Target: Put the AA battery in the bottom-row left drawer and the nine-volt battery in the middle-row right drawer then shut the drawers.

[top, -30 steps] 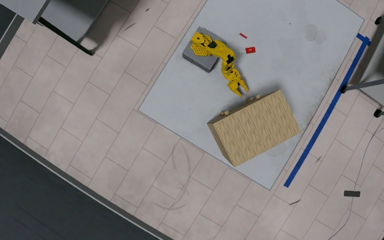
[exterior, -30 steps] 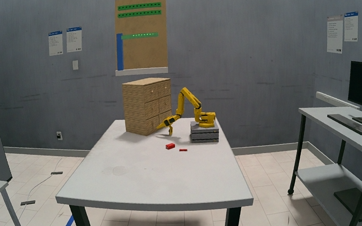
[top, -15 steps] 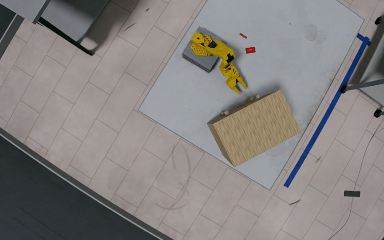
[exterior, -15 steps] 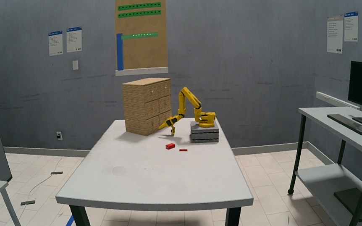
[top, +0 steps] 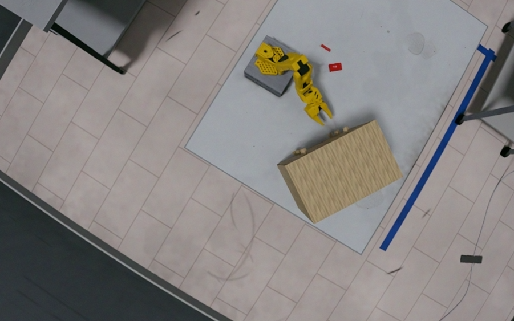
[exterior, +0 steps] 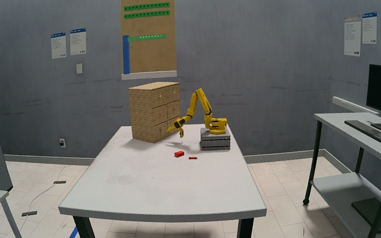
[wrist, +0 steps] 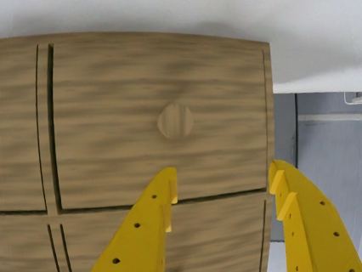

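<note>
The AA battery (top: 325,47) (exterior: 192,158) is a small red cylinder lying on the table. The nine-volt battery (top: 334,66) (exterior: 178,153) is a red block lying near it. The wooden chest (top: 341,172) (exterior: 140,113) has three rows of two drawers, and no drawer visibly stands out. My gripper (top: 327,120) (exterior: 174,133) (wrist: 223,170) is open and empty, short of the chest's front. The wrist view is upside down. It shows the left bottom drawer (wrist: 106,106) with its round knob (wrist: 175,121), which is outside the fingers, beyond the left-hand fingertip in that view.
The arm's base stands on a grey block (top: 265,82) (exterior: 215,144) on the table (top: 388,73) (exterior: 159,189), facing the chest's front. Other knobs (top: 300,151) stick out from the chest's front. The chest stands close to a table corner.
</note>
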Controlling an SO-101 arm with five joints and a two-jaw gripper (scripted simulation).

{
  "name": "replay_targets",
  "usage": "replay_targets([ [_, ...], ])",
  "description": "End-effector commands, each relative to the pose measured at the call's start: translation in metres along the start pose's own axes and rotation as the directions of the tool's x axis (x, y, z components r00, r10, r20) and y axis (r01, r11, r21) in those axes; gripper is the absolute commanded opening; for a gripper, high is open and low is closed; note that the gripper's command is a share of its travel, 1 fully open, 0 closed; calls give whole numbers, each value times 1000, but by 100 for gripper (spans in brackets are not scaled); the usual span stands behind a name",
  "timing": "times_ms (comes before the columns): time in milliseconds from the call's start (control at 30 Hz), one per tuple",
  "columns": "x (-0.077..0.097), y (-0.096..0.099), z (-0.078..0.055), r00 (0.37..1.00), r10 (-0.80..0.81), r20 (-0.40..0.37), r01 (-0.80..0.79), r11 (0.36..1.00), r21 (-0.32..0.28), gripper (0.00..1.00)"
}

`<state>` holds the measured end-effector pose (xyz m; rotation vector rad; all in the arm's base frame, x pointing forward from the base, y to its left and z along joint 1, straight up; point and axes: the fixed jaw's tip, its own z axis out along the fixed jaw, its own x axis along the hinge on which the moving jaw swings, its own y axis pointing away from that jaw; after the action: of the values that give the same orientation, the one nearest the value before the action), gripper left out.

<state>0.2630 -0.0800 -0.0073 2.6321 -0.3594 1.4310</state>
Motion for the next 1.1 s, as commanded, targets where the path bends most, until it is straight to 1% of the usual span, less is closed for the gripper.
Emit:
replay_targets([
  [0,4,-2,-5,999,10,37,-11,1000,7,21],
  [33,4,-2,-5,999,10,37,-11,1000,7,21],
  [200,9,-3,-14,997,11,78,-12,1000,7,21],
  [533,14,-4,-34,987,13,157,-14,1000,8,21],
  [600,14,-4,-34,987,13,157,-14,1000,8,21],
  [1067,12,-4,-69,964,15,267,-18,1000,7,21],
])
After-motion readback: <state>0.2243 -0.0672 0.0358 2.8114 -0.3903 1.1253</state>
